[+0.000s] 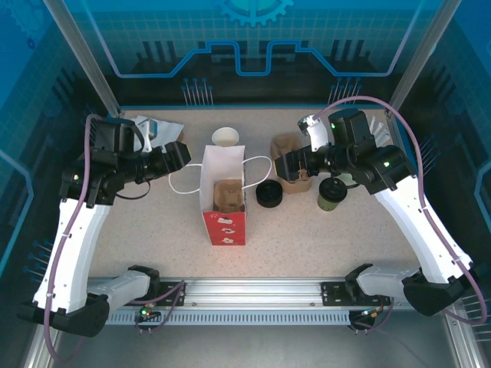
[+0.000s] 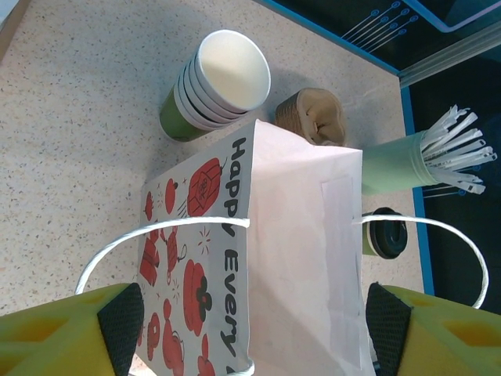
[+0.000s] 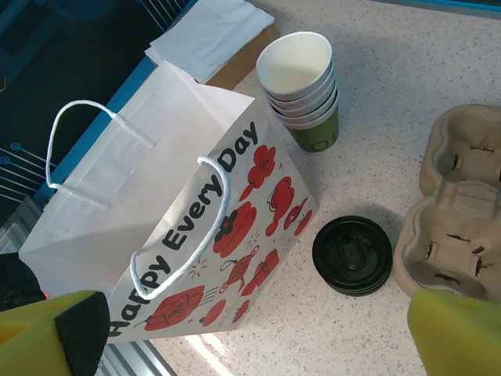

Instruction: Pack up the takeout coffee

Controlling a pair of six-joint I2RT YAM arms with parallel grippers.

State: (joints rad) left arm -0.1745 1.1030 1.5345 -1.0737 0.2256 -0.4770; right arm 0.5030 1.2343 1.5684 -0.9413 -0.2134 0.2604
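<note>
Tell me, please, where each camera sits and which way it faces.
Top: above and behind the arms, looking down at the table; both arms show, left gripper and right gripper open.
Left wrist: on the left arm, facing right and down at the bag; its yellow fingers at the bottom corners.
Right wrist: on the right arm, facing left and down at the bag and lids; its fingers likewise.
Shared: both wrist views show the bag and stacked cups.

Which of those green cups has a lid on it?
The single dark green cup standing alone right of the gift bag wears a black lid. The stacked cups behind the bag are open and show white insides.
</note>
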